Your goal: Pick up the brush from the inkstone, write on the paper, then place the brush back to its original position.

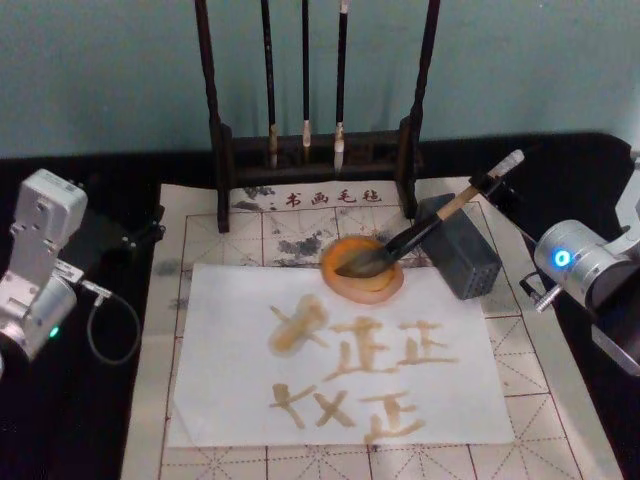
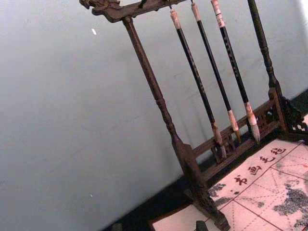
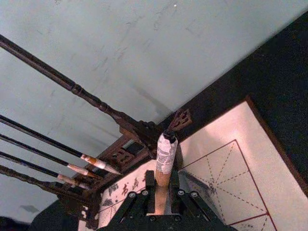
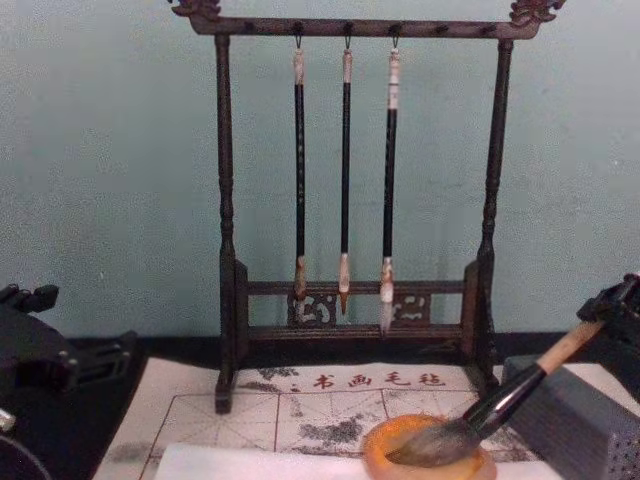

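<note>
Paper [image 1: 340, 370]: white sheet on the gridded mat [image 1: 555, 400], nearest the robot, already carrying tan characters
Inkstone [image 1: 362, 268]: orange dish just past the paper's far edge
Brush [image 1: 430, 232]: bristles resting in the inkstone, handle leaning on the grey block [image 1: 462, 255]; likely light and stiff, its wet tip soft, best held high on the pale handle
Right gripper [image 3: 162, 199]: fingers closed around the handle below the white tape
Left gripper [image 1: 140, 238]: parked left of the mat; fully open
Rack [image 4: 345, 180]: three thin brushes hang at the back
</note>
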`<state>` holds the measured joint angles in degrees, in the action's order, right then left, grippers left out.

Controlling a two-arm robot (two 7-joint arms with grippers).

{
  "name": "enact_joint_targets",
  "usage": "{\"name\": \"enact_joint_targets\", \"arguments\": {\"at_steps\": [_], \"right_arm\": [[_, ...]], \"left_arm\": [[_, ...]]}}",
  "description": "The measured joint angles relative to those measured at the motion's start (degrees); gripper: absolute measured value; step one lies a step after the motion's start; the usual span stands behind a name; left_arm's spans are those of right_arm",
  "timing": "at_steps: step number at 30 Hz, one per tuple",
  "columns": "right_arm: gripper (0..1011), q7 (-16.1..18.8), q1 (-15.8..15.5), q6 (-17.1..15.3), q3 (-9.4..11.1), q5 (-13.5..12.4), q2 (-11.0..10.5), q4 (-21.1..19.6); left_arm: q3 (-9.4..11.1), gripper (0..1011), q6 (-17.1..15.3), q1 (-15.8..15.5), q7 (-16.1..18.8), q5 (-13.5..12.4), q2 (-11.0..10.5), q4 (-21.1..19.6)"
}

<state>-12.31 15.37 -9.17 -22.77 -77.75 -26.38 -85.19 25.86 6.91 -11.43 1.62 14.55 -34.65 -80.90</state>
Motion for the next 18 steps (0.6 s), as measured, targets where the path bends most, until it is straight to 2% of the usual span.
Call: {"name": "enact_joint_targets", "arguments": {"at_steps": [4,9,12,14,15,18], "right_arm": [[201,0.00,-0.02,-0.03,0.02,0.03,0.01,0.00],[315,0.00,-0.06,-0.12,0.02,0.04,0.05,0.01],[432,0.01,-0.07,-0.12,0.03,0.03,0.06,0.00],[471,0.02,-0.08,-0.12,0.03,0.03,0.07,0.00],[531,0.02,-0.08,-0.12,0.04,0.03,0.07,0.00],[603,0.03,-0.08,-0.12,0.06,0.03,0.07,0.00]], "left_arm": [[0.00,1001,0.00,0.00,0.00,0.00,0.00,0.00],[0.00,1001,0.00,0.00,0.00,0.00,0.00,0.00],[0.00,1001,0.00,0.00,0.00,0.00,0.00,0.00],[0.00,1001,0.00,0.00,0.00,0.00,0.00,0.00],[0.00,1001,0.00,0.00,0.00,0.00,0.00,0.00],[0.00,1001,0.00,0.00,0.00,0.00,0.00,0.00]]}}
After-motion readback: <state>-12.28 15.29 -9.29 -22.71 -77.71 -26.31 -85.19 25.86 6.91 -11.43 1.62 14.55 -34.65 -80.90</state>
